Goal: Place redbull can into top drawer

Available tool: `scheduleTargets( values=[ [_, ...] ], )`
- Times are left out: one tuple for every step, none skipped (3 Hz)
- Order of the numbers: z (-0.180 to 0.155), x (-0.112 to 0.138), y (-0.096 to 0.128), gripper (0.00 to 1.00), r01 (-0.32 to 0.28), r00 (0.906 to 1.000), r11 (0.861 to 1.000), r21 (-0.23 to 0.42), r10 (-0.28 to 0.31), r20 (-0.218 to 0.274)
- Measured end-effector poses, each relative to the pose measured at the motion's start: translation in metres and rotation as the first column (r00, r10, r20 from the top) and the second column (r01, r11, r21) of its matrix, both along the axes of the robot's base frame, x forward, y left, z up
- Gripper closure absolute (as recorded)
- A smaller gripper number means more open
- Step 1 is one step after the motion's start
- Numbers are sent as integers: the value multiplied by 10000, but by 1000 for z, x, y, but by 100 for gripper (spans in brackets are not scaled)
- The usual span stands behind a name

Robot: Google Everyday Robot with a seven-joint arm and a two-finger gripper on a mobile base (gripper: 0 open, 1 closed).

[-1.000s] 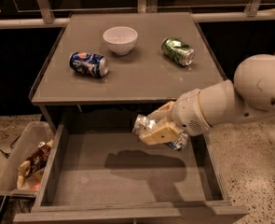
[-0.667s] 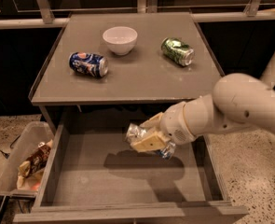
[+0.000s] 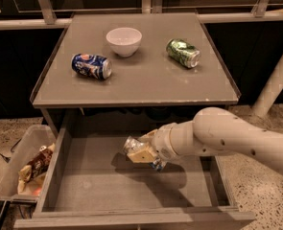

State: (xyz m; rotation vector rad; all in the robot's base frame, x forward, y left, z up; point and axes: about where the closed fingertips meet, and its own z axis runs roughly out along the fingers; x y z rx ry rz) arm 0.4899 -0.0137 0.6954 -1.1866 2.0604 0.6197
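Speckled stone floor [image 3: 256, 176] surrounded a grey desk [image 3: 146, 87], whose flat surface carried a white bowl [image 3: 124, 40] standing upright near the back. A dark blue can [image 3: 91, 65] lay on its side to the bowl's left and a green can [image 3: 183, 52] lay on its side to the right, both well apart from the bowl.

Below the desk's front edge the top drawer [image 3: 98, 186] stood pulled out, its grey bottom bare on the left half. A thick white arm [image 3: 218, 138] reached in from the right and covered the drawer's right rear corner.

At the arm's end the tool [image 3: 143, 153] hung over the middle of the drawer, pinching the redbull can [image 3: 130, 144], which lay tilted with its silver end toward the left. Most of the can's body was hidden by the tan fingers, and it seemed to be held just above the drawer floor rather than resting on it.

On the floor at the left, a clear plastic bin [image 3: 23, 147], partly hidden by the drawer, held crumpled wrappers [image 3: 35, 169].
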Motion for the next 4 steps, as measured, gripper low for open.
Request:
scheduleTargets(
  values=[
    [-32,14,2,100,759,9964,9950,-650,-733,420],
    [-60,21,3,100,1403,9878,9828,-1203,-1306,846],
    [-59,33,10,100,1695,9794,9798,-1062,-1554,1292],
    [-59,33,9,82,1711,9790,9796,-1057,-1569,1302]
  ],
)
